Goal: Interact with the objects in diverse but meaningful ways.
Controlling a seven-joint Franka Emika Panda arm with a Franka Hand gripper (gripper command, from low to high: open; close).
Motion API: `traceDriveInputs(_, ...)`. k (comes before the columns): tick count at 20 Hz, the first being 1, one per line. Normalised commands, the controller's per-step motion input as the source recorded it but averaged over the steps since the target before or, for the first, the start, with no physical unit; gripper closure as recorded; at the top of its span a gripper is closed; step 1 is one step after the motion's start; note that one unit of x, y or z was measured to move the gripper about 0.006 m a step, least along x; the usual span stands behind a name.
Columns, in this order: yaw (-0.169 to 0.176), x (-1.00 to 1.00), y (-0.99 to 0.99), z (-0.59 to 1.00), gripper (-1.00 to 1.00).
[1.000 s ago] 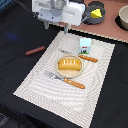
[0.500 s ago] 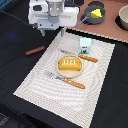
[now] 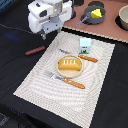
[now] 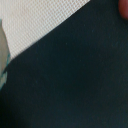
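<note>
The white arm's gripper (image 3: 44, 35) is hanging over the dark cloth near the far left corner of the striped placemat (image 3: 35, 80), and its jaws are spread wide. The reddish-brown sausage (image 3: 35, 50) is lying on the dark cloth just left of the placemat, a little nearer than the gripper and apart from it. The bread loaf (image 3: 69, 64) is sitting on a small plate (image 3: 59, 71) in the middle of the placemat, between an orange-handled fork (image 3: 66, 80) on the near side and an orange-handled knife (image 3: 80, 56) on the far side. The white milk carton (image 3: 85, 45) is standing upright beyond the knife. On the brown surface farther back, the yellow cheese wedge (image 3: 96, 13) is resting in the small grey saucepan (image 3: 90, 15), with a larger pot (image 3: 123, 17) at the exterior view's right edge. The wrist view is showing dark cloth (image 4: 70, 80) meeting a corner of the pale placemat (image 4: 40, 17), with something reddish at the top right edge.
</note>
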Motion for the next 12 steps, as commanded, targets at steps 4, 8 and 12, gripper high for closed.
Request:
traceDriveInputs(4, 0.194, -0.39, -0.05, 0.0, -1.0)
traceDriveInputs(8, 0.043, -0.34, -0.54, 0.02, -1.0)
traceDriveInputs(12, 0.021, -0.23, -0.77, 0.1, -1.0)
